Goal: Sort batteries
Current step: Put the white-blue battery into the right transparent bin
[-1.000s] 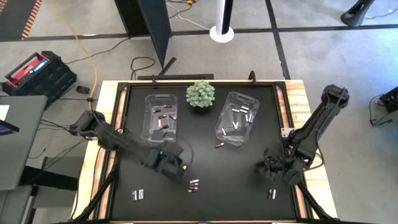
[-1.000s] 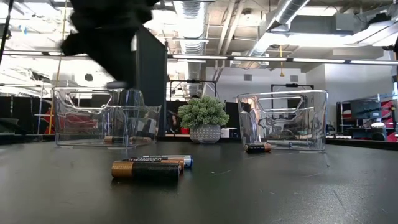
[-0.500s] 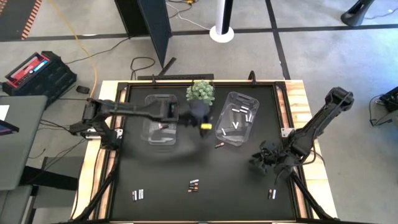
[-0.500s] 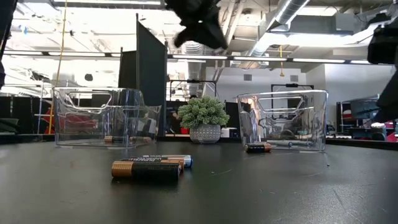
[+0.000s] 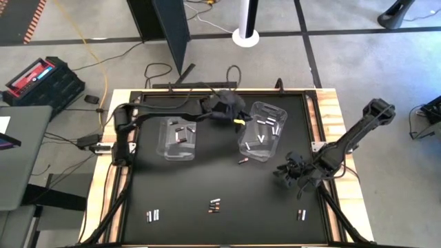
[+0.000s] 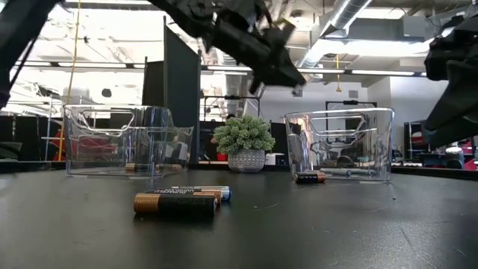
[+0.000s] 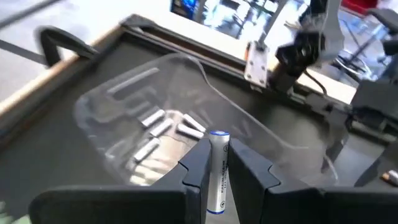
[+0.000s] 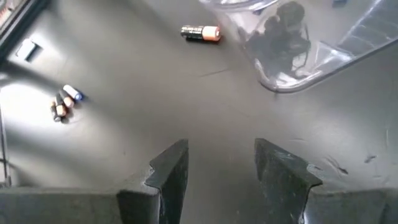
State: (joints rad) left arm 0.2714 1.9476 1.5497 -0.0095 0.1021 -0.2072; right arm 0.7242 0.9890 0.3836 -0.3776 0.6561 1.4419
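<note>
My left gripper is shut on a pale silver battery and hangs over the left rim of the right clear bin, which holds several silver batteries. In the high view that gripper reaches across the plant. The left clear bin holds dark batteries. One dark, copper-ended battery lies on the mat beside the right bin. Small groups of batteries lie near the front edge. My right gripper stands open above bare mat at the right. My left gripper pinches the silver battery by its long sides between the two fingers. The battery lies along the fingers, and its blue-ringed end sticks out past their tips. The fingers slant down toward the right bin. The battery is lifted clear of everything.
A green spiky plant in a pot stands between the two bins at the back. More battery groups lie front left and front right. Four batteries lie close to the low camera. Bare black mat spreads mid-table.
My left gripper has risen from the batteries near the front edge and swung toward the far edge and right, rolling as it went. It has come over the right bin's left rim, carrying the silver battery. My right gripper has drifted a little toward the table's left.
</note>
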